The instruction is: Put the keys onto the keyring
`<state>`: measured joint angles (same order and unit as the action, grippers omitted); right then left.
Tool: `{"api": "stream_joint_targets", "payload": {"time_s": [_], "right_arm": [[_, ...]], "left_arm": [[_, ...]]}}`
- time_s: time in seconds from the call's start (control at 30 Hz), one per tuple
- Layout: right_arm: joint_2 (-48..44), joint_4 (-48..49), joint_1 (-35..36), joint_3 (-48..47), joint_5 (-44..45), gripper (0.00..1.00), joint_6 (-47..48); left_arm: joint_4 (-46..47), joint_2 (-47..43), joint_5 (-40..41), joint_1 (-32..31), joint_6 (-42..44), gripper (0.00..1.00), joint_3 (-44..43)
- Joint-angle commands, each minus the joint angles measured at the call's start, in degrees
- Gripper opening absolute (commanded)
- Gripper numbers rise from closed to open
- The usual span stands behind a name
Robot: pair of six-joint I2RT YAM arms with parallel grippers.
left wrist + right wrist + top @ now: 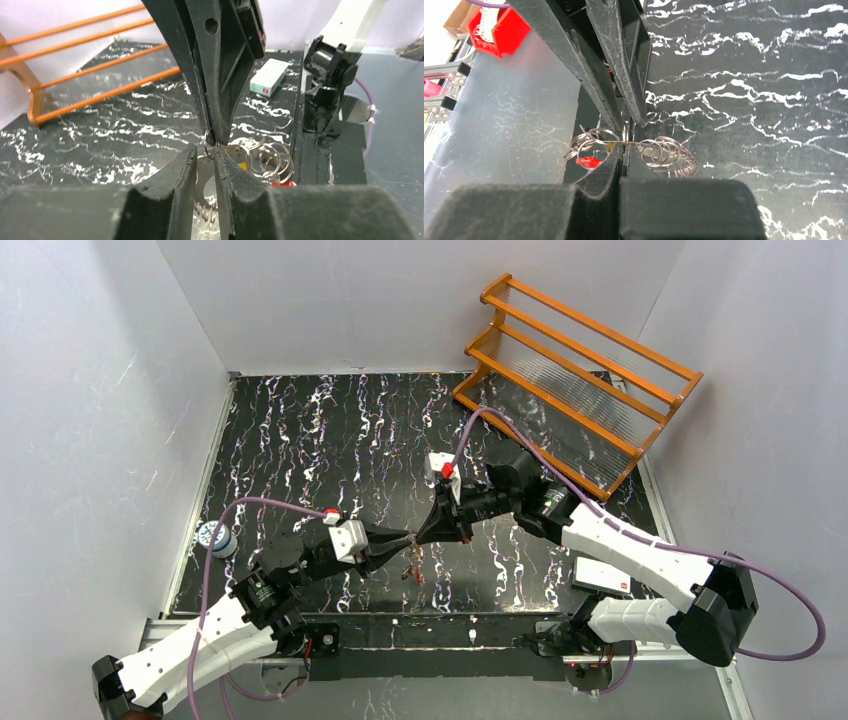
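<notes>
At the left edge of the surface (300, 440) a small round blue-and-white object (215, 538) is lying, well apart from the work. Near the middle, the left gripper (205, 160) is standing with its fingers only narrowly parted around a thin wire; whether the pads are touching it I cannot tell. The keyring (591, 145), a bunch of thin silver loops with a small red piece, is hanging between the two grippers well above the surface. The right gripper (624, 160) is meeting the left one tip to tip and is pinching the wire with its fingers fully closed. The keys I cannot pick out in the bunch. I am judging that the threading step is in hand; the next move is calling for a small, exact slide along the wire without dropping the loop. Further right a white box (603, 575) is lying, and far right an orange rack (580, 370) is standing; nothing of the task is resting in either.
</notes>
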<state>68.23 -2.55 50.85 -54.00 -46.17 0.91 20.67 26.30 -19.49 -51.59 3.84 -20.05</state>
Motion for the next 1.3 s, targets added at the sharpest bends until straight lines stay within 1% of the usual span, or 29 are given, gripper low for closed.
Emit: {"api": "stream_joint_targets", "payload": {"time_s": [0.0,0.17,0.27,0.37,0.5,0.57,0.8,0.87,0.93,0.97,1.0,1.2,1.23,1.27], "right_arm": [[1.5,-13.1,-0.3,-7.0,1.7,0.01,5.7],[7.3,-24.8,-0.3,-12.9,3.1,0.01,8.5],[11.1,-30.9,0.0,-16.6,3.9,0.01,9.9],[13.5,-34.5,0.9,-19.4,5.7,0.01,11.1],[14.5,-34.3,2.4,-20.2,7.0,0.01,11.2],[14.9,-33.9,3.0,-20.4,7.1,0.01,10.8],[16.1,-33.8,5.1,-21.0,8.4,0.01,10.9],[16.2,-33.8,5.5,-21.1,8.7,0.01,11.0],[16.1,-33.8,5.7,-21.0,8.9,0.01,10.9],[16.0,-33.7,5.8,-20.9,9.0,0.01,11.0],[15.9,-33.6,5.8,-20.8,9.2,0.01,11.0],[14.6,-32.4,5.8,-19.8,11.0,0.01,11.1],[14.0,-30.9,5.8,-19.1,11.4,0.03,10.7],[13.3,-29.7,5.8,-18.4,12.0,0.11,10.2]], "left_arm": [[-16.8,1.2,3.3,0.0,5.7,0.21,-6.0],[-25.6,4.2,3.3,-0.1,10.4,0.22,-10.8],[-28.9,6.8,2.9,0.0,12.8,0.22,-13.4],[-30.5,9.5,1.7,0.0,14.3,0.23,-15.5],[-30.6,12.2,-1.2,0.0,14.9,0.23,-16.7],[-30.3,13.4,-2.8,0.0,14.9,0.25,-16.9],[-26.7,16.4,-6.2,0.0,12.8,0.25,-15.9],[-25.3,17.1,-6.6,0.0,12.2,0.2,-15.6],[-24.7,17.6,-6.9,0.0,12.1,0.1,-15.3],[-24.7,17.9,-6.8,0.0,12.1,0.03,-15.4],[-24.8,18.2,-6.8,0.0,12.1,0.0,-15.4],[-26.7,18.2,-5.8,0.0,12.2,0.0,-15.8],[-26.8,17.9,-5.2,0.0,12.2,0.0,-15.8],[-26.8,17.2,-4.6,0.0,12.1,0.0,-15.8]]}}
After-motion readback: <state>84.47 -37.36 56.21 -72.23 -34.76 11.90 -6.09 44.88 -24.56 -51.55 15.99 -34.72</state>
